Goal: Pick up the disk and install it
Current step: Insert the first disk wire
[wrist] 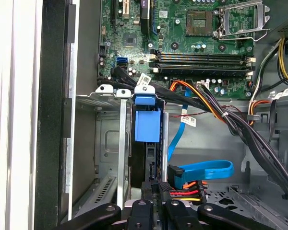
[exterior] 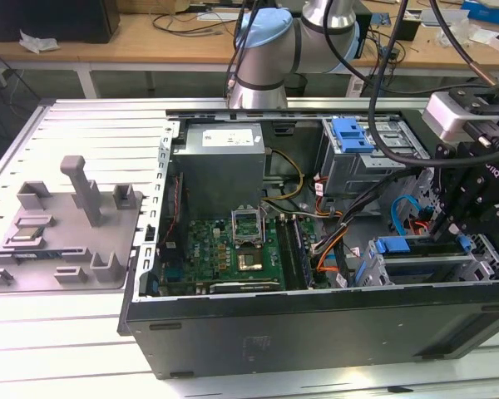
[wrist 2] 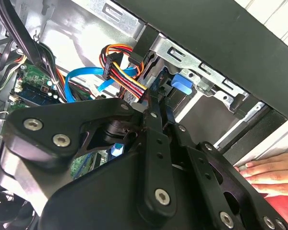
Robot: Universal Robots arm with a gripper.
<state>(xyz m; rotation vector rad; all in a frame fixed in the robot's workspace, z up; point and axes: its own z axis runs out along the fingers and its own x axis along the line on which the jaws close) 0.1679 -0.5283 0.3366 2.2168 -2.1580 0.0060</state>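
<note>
The disk (wrist: 147, 127) stands on edge in a slot of the metal drive cage (wrist: 110, 143), its blue carrier tab toward the motherboard. In the exterior view the disk (exterior: 391, 246) sits in the cage at the case's front, on the exterior view's right. My gripper (wrist: 157, 188) is right behind it, its black fingers (wrist 2: 153, 110) close together on the disk's (wrist 2: 181, 82) rear edge. In the exterior view the gripper (exterior: 449, 233) hangs low over the cage, just to the right of the blue tab.
The open case holds a motherboard (exterior: 233, 249), a power supply (exterior: 220, 158) and a bare blue bracket (exterior: 352, 133) in the front bay. A blue cable (wrist: 206, 168) and coloured power wires (wrist: 187, 189) lie beside the cage. A person's hand (wrist 2: 264, 170) rests outside the case. A grey fixture (exterior: 66, 224) stands left.
</note>
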